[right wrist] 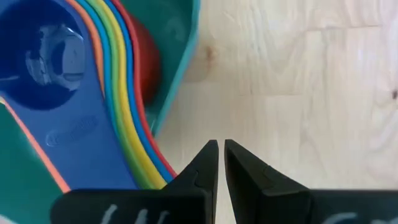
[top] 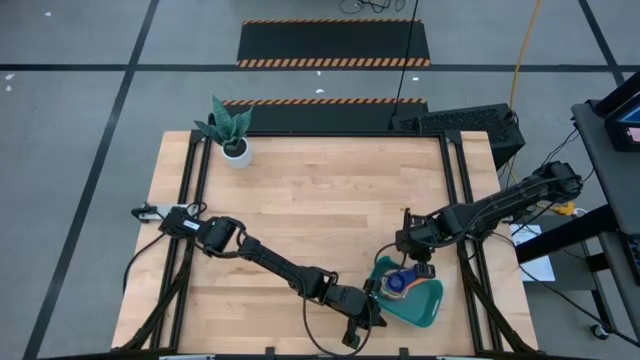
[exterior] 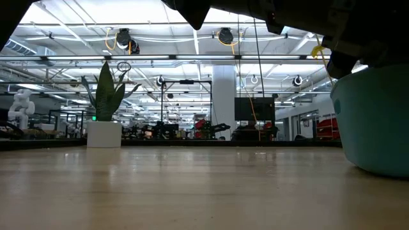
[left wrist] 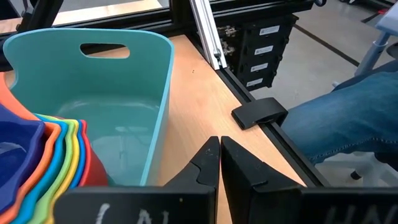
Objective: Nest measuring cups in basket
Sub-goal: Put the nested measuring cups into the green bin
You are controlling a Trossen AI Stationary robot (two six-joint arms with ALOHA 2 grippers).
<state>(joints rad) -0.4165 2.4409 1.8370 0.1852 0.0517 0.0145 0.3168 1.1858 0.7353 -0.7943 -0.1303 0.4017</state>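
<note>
The measuring cups [top: 399, 283] sit nested in one stack inside the teal basket [top: 426, 306] at the table's near right. The navy cup [right wrist: 43, 50] is on top. Coloured rims [left wrist: 65, 152] fan out beneath it, and the flat handles [right wrist: 134, 155] lie over the basket's rim. My left gripper [left wrist: 219, 155] is shut and low over the table, just outside the basket's wall [left wrist: 158, 93], on its near-left side [top: 378, 310]. My right gripper [right wrist: 219, 149] is shut, points steeply down, and hovers over bare wood beside the basket's rim [right wrist: 185, 68], at its far side [top: 421, 268].
A white plant pot [top: 237, 151] stands at the far left corner and shows in the low view [exterior: 104, 134]. A black keyboard [top: 458, 122] lies beyond the far right edge. A black clamp [left wrist: 260, 113] sits on the table's rail, and a person's jeans leg [left wrist: 348, 118] is just beyond it.
</note>
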